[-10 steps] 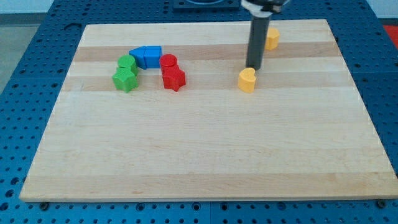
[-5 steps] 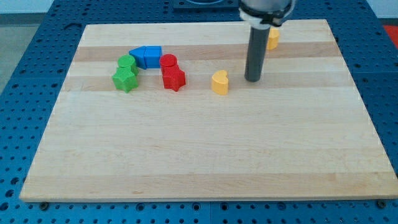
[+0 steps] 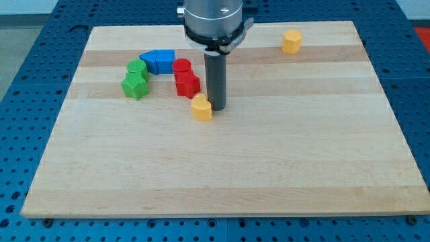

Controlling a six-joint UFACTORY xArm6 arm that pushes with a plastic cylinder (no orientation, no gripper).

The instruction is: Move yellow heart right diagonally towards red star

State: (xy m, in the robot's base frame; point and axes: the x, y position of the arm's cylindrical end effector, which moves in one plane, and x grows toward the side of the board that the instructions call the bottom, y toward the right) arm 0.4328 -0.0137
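Camera view: my tip (image 3: 217, 107) is down on the worktop (image 3: 222, 168), touching or just beside the yellow heart (image 3: 201, 107) on the heart's right side in the view. No fingers on this rig — just the straight dark rod, nothing held.

Yellow heart sits left of the board's centre, just below and slightly right of the red star (image 3: 187, 85); gap between them looks small, can't tell if they touch.

Red cluster: a red cylinder (image 3: 181, 66) sits directly above the red star, touching it.

Further to the view's left: a blue triangle and a blue cube, side by side and touching, near the board's top. Below-left of them a green cylinder (image 3: 137, 68) and a green star (image 3: 135, 85), those 2 touching.

Far off at the view's top right: 1 more yellow block (image 3: 291, 42), shape unclear, well apart from everything else.
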